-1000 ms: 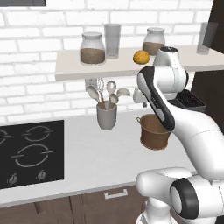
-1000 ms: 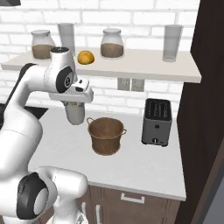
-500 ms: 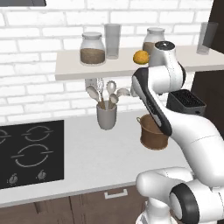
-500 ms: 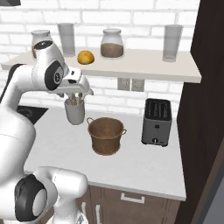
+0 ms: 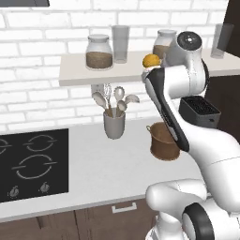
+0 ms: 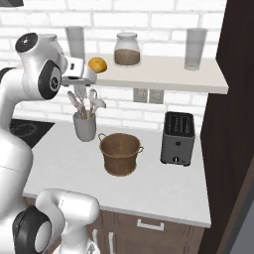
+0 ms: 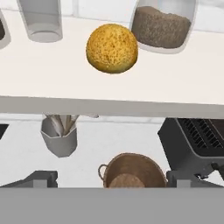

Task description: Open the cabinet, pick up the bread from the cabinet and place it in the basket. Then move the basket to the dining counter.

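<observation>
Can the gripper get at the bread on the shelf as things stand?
Probably yes: the bread sits alone on the open shelf, between glass and jar, and the gripper is level with it, nothing between.

On the shelf [image 7: 175, 94], the bread [image 7: 112, 48] has bare surface toward the front edge; a brown-filled jar [image 7: 162, 26] and an empty glass [image 7: 41, 19] flank it.
</observation>
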